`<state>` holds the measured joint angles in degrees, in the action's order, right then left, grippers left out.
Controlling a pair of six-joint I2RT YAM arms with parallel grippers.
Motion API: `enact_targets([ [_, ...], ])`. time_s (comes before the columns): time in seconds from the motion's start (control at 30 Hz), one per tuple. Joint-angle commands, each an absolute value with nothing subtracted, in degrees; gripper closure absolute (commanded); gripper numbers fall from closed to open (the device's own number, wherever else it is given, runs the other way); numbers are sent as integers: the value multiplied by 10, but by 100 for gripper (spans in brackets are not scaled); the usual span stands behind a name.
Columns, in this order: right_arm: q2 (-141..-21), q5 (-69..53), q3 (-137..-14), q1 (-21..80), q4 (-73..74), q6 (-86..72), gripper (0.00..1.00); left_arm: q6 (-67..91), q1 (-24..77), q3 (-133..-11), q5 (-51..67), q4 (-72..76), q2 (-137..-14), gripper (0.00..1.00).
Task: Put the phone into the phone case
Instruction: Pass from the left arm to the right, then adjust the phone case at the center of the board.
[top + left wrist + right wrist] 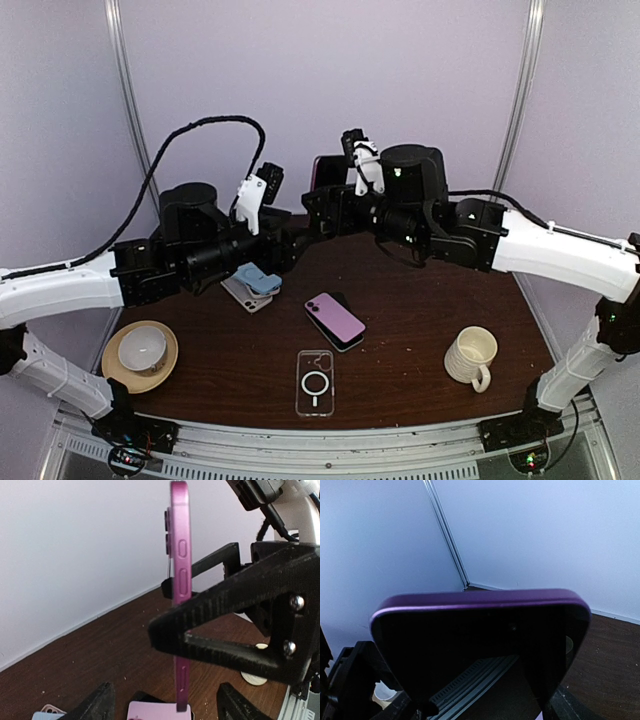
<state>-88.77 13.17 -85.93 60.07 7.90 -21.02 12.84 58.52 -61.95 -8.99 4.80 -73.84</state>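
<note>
Right fingers (220, 627) clamp purple phone (180, 555) upright off the worktop (420, 300); left fingers (97, 705) spread wide, holding nothing; clear phone case (315, 382) flat near front edge.

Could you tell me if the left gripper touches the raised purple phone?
Apart: left wrist view shows left gripper open, fingers clear of the purple phone.
</note>
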Motion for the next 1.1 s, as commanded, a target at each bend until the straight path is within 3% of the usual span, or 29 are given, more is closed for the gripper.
enact_targets([
  [0.0,-831,150,-795,599,69,-231,72,131,586,-579,-72,-18,-692,25],
  [0.13,-802,151,-737,601,101,-259,78,139,587,-540,-64,-130,-672,29],
  [0.23,-786,149,-698,602,115,-276,78,148,586,-498,-48,-192,-675,34],
  [0.47,-767,128,-618,603,110,-309,78,100,659,-518,-40,-348,-792,42],
  [1.07,-703,116,-530,605,91,-340,77,5,760,-597,9,-332,-1022,48],
])
